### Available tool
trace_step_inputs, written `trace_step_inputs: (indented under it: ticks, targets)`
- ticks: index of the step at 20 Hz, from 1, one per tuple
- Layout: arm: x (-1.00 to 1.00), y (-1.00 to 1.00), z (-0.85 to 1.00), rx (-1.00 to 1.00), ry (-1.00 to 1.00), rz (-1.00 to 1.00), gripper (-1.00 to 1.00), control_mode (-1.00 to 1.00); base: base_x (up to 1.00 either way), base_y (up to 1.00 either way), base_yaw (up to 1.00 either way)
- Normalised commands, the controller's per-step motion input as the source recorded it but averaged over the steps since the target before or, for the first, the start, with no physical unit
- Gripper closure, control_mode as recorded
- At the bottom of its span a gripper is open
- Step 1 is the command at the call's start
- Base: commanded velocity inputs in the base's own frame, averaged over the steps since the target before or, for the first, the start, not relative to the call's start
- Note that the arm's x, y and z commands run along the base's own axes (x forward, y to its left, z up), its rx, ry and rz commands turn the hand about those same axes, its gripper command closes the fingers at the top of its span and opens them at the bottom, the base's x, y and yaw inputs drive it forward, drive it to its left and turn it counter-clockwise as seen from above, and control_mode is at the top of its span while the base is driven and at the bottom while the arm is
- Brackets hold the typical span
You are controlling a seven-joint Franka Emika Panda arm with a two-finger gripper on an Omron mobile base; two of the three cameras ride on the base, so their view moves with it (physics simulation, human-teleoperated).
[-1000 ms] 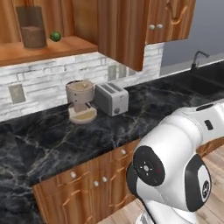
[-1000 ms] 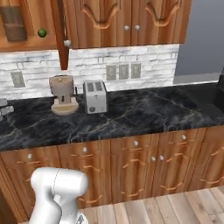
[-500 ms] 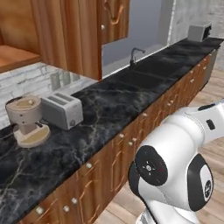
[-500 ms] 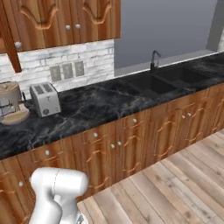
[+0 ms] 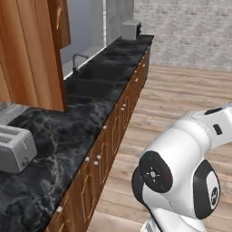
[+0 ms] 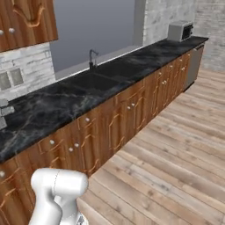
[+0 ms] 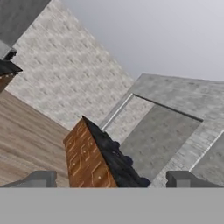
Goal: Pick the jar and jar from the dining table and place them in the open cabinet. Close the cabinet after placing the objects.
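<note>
Searching for the long black marble dining table with orange-brown wooden drawer fronts (image 7: 94,164), seen far off and rolled in the hand view; terracotta-brown jars too small to tell, perhaps the dark lumps on its top; two-finger gripper (image 7: 112,179) spread wide, holding nothing; best to drive clear of the black marble counter (image 6: 57,105) and steel sink tap (image 6: 92,57), then square up before reaching.
</note>
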Motion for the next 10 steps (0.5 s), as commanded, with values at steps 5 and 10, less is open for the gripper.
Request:
trace_step_inputs:
  ticks: [5,10]
  targets:
    - [0.00,0.00,0.00,0.00,0.00,0.00,-1.00,1.00,0.71,0.00,-0.54]
    - [0.00,0.00,0.00,0.00,0.00,0.00,-1.00,1.00,0.86,0.01,-0.48]
